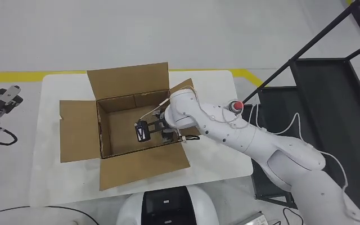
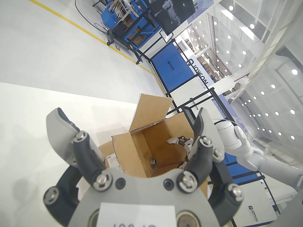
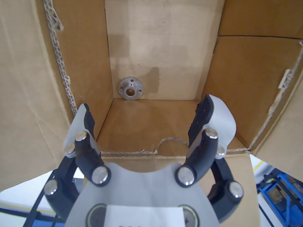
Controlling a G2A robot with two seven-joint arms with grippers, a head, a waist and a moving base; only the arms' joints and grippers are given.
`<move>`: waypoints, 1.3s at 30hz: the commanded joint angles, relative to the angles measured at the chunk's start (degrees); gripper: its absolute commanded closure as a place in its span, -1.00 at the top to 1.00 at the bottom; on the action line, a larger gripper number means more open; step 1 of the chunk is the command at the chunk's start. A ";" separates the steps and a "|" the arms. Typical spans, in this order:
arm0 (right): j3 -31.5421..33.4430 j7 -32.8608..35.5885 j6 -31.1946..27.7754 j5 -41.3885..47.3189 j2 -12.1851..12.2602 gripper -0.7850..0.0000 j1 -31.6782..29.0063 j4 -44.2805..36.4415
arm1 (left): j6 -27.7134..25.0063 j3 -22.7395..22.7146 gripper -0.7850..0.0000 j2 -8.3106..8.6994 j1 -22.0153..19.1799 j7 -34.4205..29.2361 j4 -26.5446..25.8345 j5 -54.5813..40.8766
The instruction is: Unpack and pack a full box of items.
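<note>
Looking down from above, the cardboard box [image 1: 126, 103] sits open on the white worktop [image 1: 214, 84] with all four flaps folded out. The right arm [image 1: 225, 126] lies across the right-hand flap, and the right claw [image 1: 151, 132] hangs down inside the box, close to that side. Over to the left wrist view: the left claw [image 2: 130, 116] is spread wide with nothing between its fingers, held out past the edge of the worktop [image 2: 35, 109] and well apart from the box [image 2: 151, 128]. Past it you can see straight into the carton, where a small metal flange [image 2: 153, 161] lies on the floor. The right claw [image 2: 180, 141] is poised inside, clear of the flange. Now the right wrist view: the right claw [image 3: 145, 106] has its fingers apart and empty, with brown cardboard walls [image 3: 248, 76] all around. The flange [image 3: 130, 91] lies flat with its centre hole facing up, tucked into a corner of the box floor, just beside two walls and well beyond the fingertips.
</note>
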 commanded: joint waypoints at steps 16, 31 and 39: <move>-8.87 1.68 6.70 -3.21 -3.46 1.00 2.75 5.42 | 0.00 0.00 1.00 0.00 0.00 0.00 0.00 0.00; -2.31 -3.24 8.43 -4.66 -3.58 1.00 2.74 4.13 | 0.99 -0.76 1.00 -0.31 1.65 2.65 -0.79 11.90; 6.72 -3.36 9.52 -2.03 -0.13 1.00 0.94 -3.22 | -0.35 -0.92 1.00 -0.43 3.76 -7.43 0.44 4.95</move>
